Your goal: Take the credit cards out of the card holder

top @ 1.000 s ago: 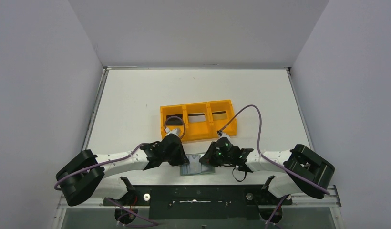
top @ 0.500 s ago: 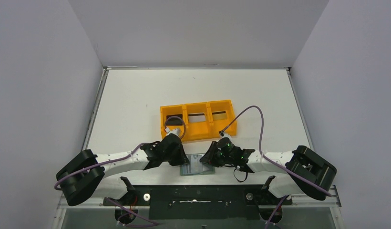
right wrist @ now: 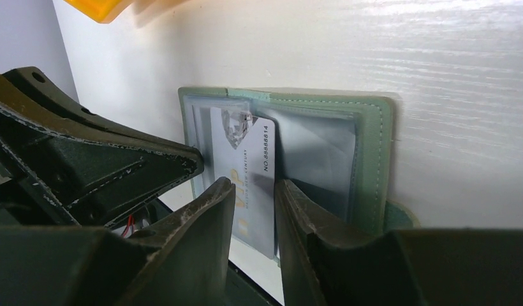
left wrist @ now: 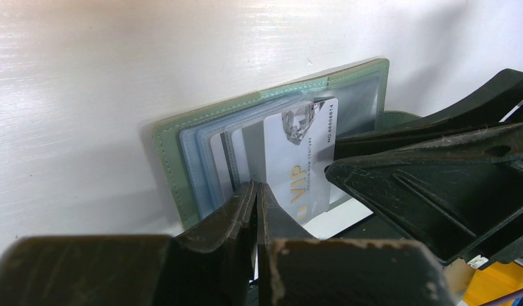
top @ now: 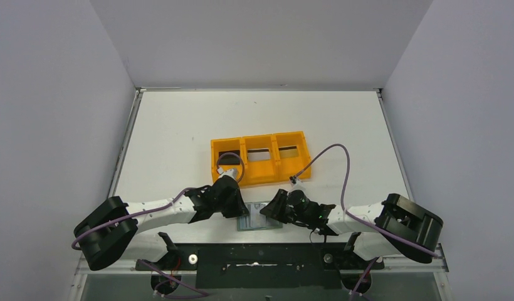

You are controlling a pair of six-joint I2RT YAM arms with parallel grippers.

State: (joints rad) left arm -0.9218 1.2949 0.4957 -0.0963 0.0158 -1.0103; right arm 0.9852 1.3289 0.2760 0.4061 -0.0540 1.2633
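Note:
The card holder [top: 257, 221] lies open and flat near the table's front edge, its grey-green border [left wrist: 176, 146] framing pale blue pockets. A silvery grey credit card [left wrist: 300, 153] marked VIP sticks partway out of a pocket toward the right. My left gripper [left wrist: 256, 186] is shut, its tips resting on the holder's left pockets beside the card. My right gripper [right wrist: 254, 185] stands open with the card [right wrist: 249, 153] lying in the gap between its fingers, not pinched. In the top view both grippers, left [top: 241, 210] and right [top: 271, 212], meet over the holder.
An orange three-compartment tray [top: 259, 174] stands just beyond the grippers at mid-table. The black mounting rail [top: 261, 257] runs along the near edge right in front of the holder. White walls close in the table's left and right sides.
My right gripper's jaws have gone from shut to apart, and its wrist has drawn back slightly toward the near edge. The left arm and the holder have stayed put.

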